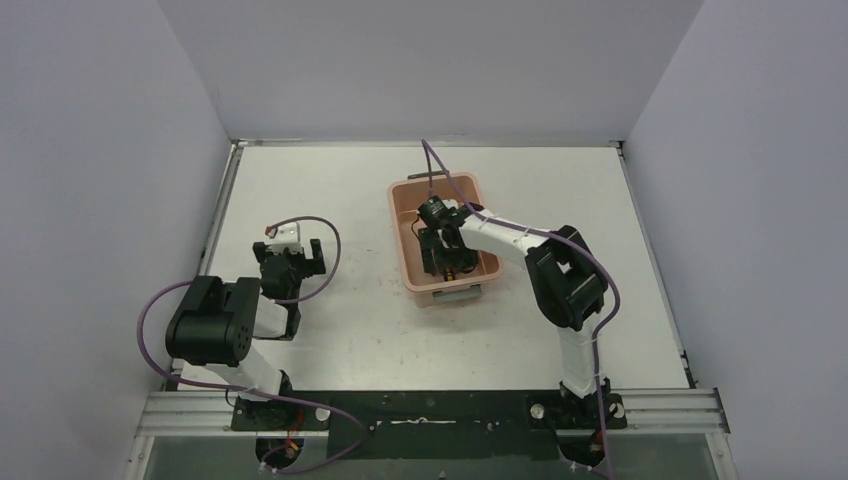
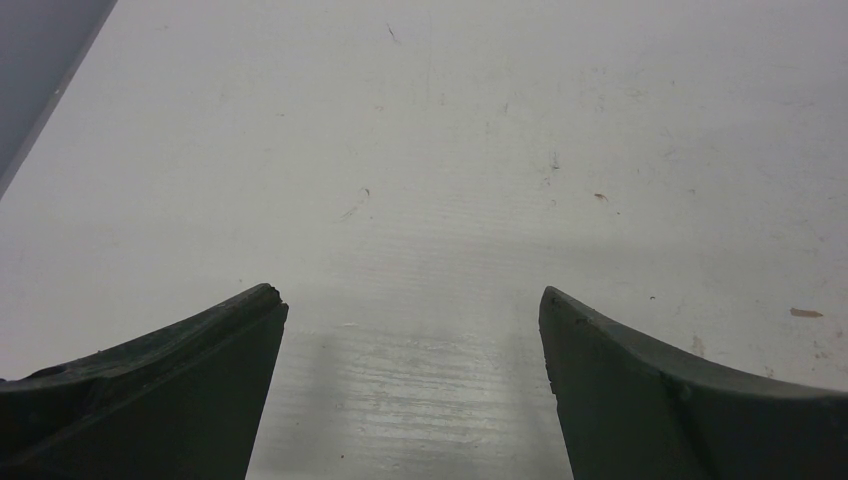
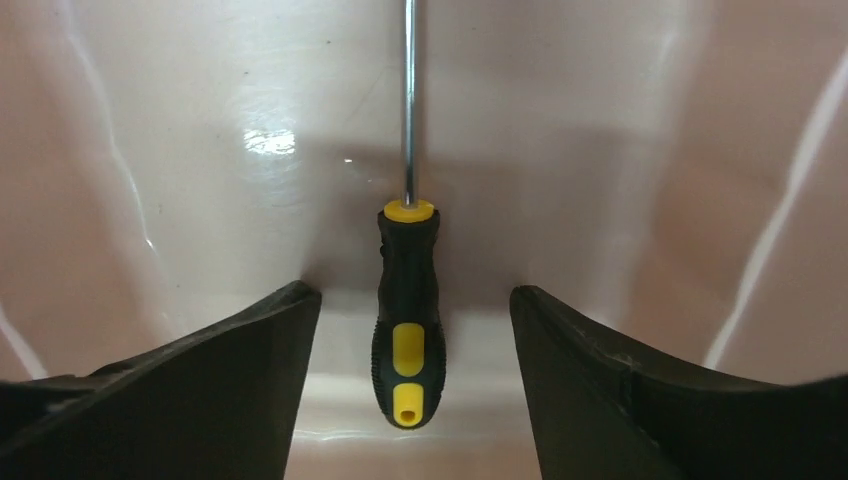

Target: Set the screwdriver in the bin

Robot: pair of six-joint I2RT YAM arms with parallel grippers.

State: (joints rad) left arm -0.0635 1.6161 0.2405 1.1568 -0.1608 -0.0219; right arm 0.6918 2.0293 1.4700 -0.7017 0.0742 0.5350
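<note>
The salmon-pink bin [image 1: 402, 240] stands in the middle of the table. My right gripper [image 1: 447, 262] reaches down inside it. In the right wrist view the screwdriver [image 3: 406, 320], with a black and yellow handle and a thin metal shaft, lies on the bin's pink floor [image 3: 600, 180]. It lies between my open right fingers [image 3: 415, 300] with clear gaps on both sides, touching neither. My left gripper [image 1: 295, 262] is open and empty over bare table at the left; the left wrist view [image 2: 412, 300] shows only the table between its fingers.
White walls enclose the table on three sides. A purple cable runs over the bin's far rim [image 1: 432, 178]. The bin's grey handle clip [image 1: 455, 292] faces the near edge. A metal rail [image 1: 430, 410] carries both arm bases.
</note>
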